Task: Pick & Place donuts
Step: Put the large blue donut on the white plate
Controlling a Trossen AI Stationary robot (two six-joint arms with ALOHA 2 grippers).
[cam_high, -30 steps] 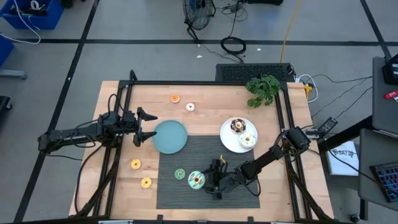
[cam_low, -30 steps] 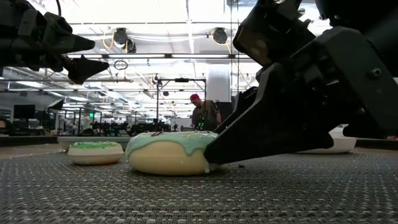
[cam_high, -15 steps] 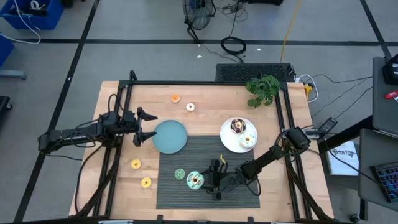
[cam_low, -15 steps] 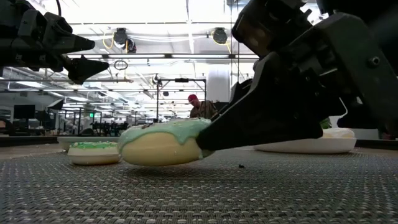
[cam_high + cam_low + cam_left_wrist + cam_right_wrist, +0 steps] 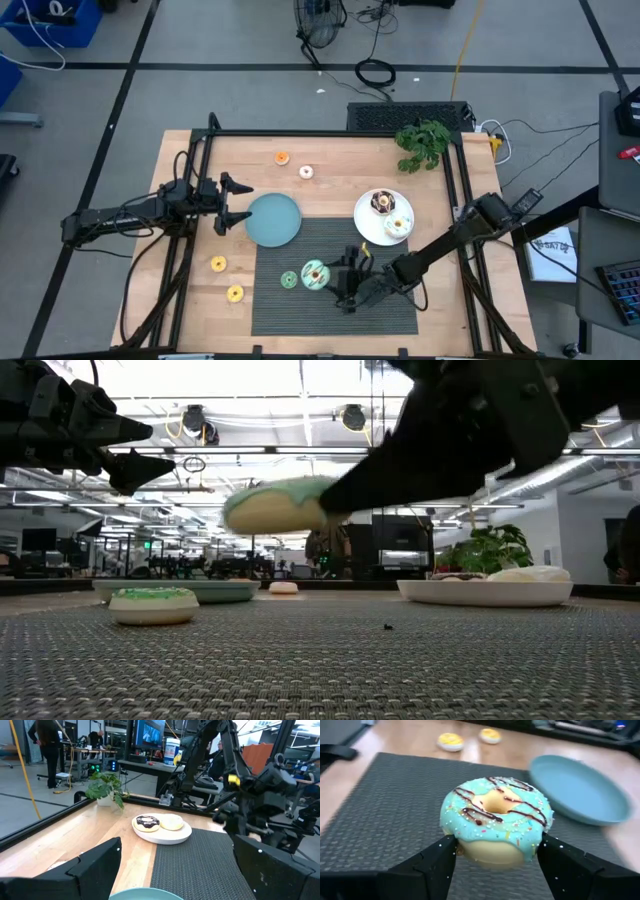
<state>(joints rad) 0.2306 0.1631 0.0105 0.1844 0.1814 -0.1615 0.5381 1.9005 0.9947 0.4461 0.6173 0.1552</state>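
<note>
Mint donut [image 5: 496, 822], a glossy ring with chocolate drizzle, hangs pinched in the right gripper [image 5: 495, 862] above the woven grey mat [image 5: 390, 240], seemingly near the smooth teal plate [image 5: 273, 219].

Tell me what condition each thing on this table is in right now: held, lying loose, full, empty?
Mint donut: lifted off the mat, clamped in the right end effector.
Green donut: lying loose on the mat.
Two yellow donuts: loose on the wood.
Orange donut: loose.
White donut: loose.
White plate: holds two donuts.
Teal plate: empty.
Left end effector: open, holding nothing, beside the teal plate.
</note>
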